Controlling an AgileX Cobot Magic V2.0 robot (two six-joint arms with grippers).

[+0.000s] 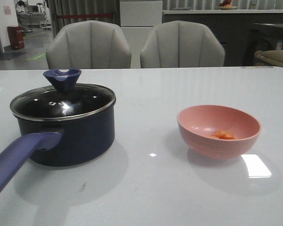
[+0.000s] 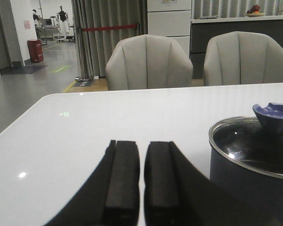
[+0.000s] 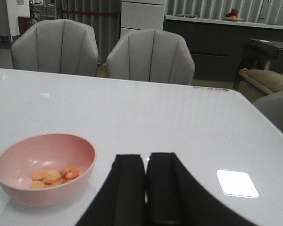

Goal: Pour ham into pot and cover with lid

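Closest to us, our slightly open left gripper [image 2: 141, 181] should open wider for the lid [image 1: 63, 101] knob and lift straight off the pot [image 1: 66, 136], right gripper [image 3: 146, 188] also slightly open, before pouring ham [image 1: 223, 135]

On the table [image 1: 146, 188], the pot [image 1: 66, 132] stands toward nine o'clock with the lid [image 1: 63, 101] resting on it, its handle running out toward seven. The bowl [image 1: 219, 131] sits well apart at three o'clock, holding the ham [image 1: 222, 135]. Two chairs [image 1: 88, 45] stand behind the table at twelve.
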